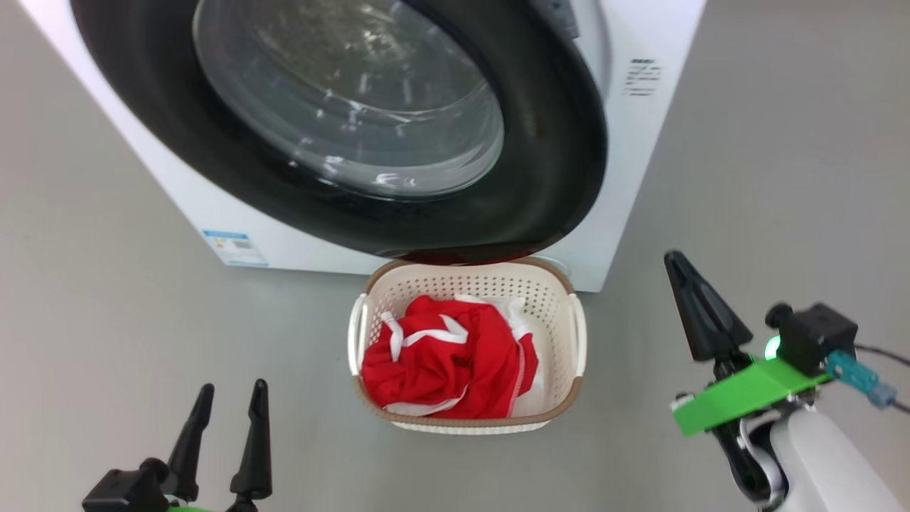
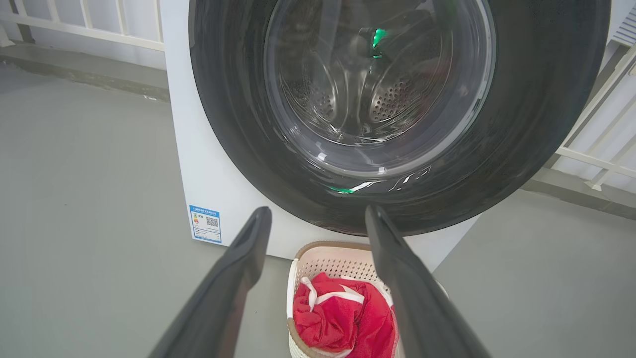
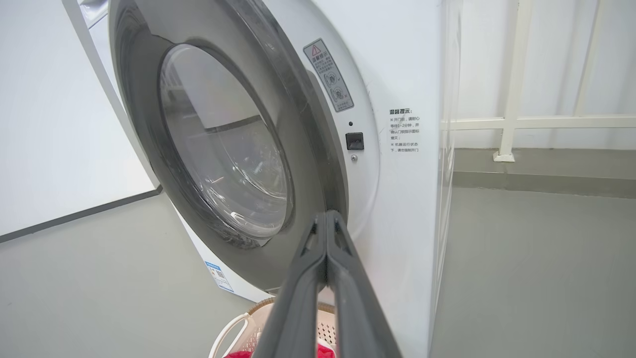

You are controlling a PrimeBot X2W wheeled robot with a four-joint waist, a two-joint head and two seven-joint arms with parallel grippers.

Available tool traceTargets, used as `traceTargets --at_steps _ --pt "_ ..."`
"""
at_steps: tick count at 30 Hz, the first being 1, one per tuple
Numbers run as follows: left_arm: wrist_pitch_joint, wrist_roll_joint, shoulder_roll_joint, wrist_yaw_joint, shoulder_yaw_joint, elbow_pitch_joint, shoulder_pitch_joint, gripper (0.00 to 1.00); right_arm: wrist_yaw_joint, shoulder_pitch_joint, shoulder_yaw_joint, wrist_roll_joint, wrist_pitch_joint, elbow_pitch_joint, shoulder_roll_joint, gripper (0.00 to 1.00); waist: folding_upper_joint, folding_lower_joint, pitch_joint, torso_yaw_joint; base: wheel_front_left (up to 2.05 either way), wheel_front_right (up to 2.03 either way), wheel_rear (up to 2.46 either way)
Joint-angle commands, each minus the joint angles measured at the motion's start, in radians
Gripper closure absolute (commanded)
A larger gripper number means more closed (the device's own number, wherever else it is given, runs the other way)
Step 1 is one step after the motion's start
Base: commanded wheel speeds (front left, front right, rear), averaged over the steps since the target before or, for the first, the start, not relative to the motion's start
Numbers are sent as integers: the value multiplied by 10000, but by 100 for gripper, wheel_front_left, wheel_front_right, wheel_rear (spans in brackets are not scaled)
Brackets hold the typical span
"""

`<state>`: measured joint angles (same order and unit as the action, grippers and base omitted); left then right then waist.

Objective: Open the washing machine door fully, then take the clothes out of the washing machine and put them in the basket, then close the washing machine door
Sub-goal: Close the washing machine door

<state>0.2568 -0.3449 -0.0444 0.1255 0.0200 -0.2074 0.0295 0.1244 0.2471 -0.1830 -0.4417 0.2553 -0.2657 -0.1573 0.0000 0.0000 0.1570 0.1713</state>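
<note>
**Head view:** the clothes point(image 1: 441, 363) lie heaped in the basket point(image 1: 469, 274). It sits on the floor just in front of the washing machine point(image 1: 640, 178), its far rim under the washing machine door point(image 1: 554, 142). Your left tool point(image 1: 233, 387) hangs released at the near left, holding nothing. Your right tool point(image 1: 674, 259) is clenched on nothing and points up at the right, apart from the basket.

**Left wrist view:** the steel drum behind the glass looks bare. A blue-edged label point(image 2: 204, 223) with a QR code sits low on the machine's left (print too small to read).

**Right wrist view:** the door stands ajar, leaving the dark latch socket point(image 3: 354, 141) uncovered. The clenched fingertips sit beside the door's right edge; whether they touch it you cannot tell. A warning sticker point(image 3: 329, 74) carries a red triangle. The Chinese notice point(image 3: 404, 130) is headed 温馨提示, and no brand name can be made out.

The risk lies in the closing push. Narrow tips could skid off the glossy frame, and too soft a shove could leave the door unlatched, free to swing back over the basket.
</note>
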Motion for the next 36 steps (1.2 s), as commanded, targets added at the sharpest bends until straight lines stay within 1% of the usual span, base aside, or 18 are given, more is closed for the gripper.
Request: traceTargets --at_steps 1,10,24,36 --pt "49 -93 -61 52 239 208 318 0 63 423 -292 -185 65 115 -86 100 0 0 279 354 0 0 0" --pt "49 -340 -60 52 89 231 512 0 63 1536 -684 -522 65 -330 -247 100 0 0 665 904 0 0 0" --pt "49 -690 -59 52 -333 262 1041 0 63 2867 -438 -598 65 -676 -580 100 0 0 1549 1484 0 0 0" --pt "49 -830 -59 52 -547 265 1409 0 63 3594 125 -598 65 -598 -741 100 0 0 2200 1741 0 0 0"
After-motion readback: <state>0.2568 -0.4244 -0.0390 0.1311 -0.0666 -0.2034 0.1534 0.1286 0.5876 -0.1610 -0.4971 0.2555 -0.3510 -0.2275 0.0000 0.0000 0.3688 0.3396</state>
